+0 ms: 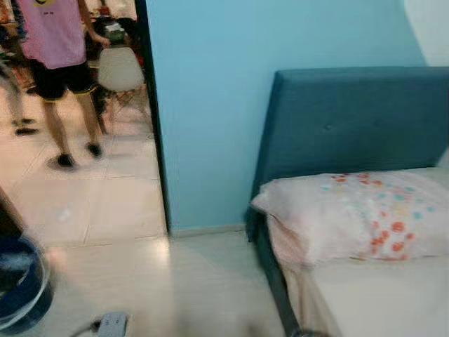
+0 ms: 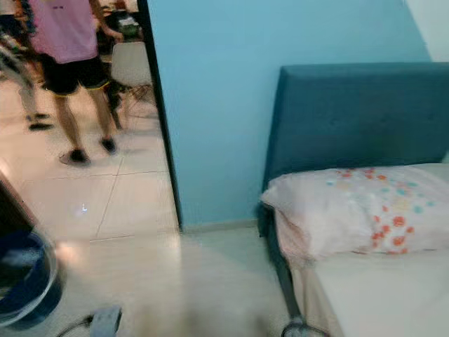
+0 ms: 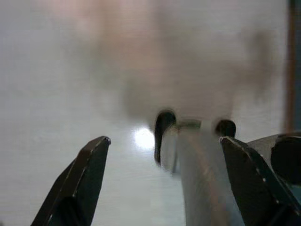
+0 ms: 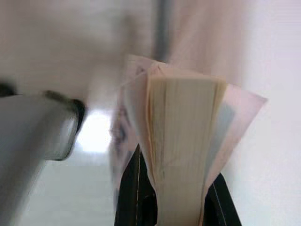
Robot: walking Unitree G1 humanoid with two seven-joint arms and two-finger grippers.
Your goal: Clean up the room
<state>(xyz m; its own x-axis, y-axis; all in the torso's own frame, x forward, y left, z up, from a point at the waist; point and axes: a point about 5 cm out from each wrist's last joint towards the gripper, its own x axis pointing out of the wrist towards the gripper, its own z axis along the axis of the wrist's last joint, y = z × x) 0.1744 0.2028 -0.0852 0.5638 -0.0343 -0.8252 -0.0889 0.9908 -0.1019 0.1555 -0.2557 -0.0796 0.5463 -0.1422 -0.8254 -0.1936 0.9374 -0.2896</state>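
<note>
In the right wrist view my right gripper (image 4: pixel 175 197) is shut on a paperback book (image 4: pixel 183 141), seen from its page edge with a pale pink cover fanning out on both sides. In the left wrist view my left gripper (image 3: pixel 164 150) is open over the pale floor, nothing between its black fingers (image 3: pixel 89 169). Ahead stands a bed with a teal headboard (image 1: pixel 358 119), a white mattress (image 1: pixel 379 295) and a pillow (image 1: pixel 358 214) in a pinkish case with orange and blue flowers.
A light blue wall (image 1: pixel 210 105) ends at a dark door frame (image 1: pixel 156 126). Beyond it a person in a pink shirt (image 1: pixel 59 77) stands by a white chair (image 1: pixel 119 69). A dark blue round container (image 1: pixel 21 288) and a grey power strip (image 1: pixel 111 324) lie on the floor at left.
</note>
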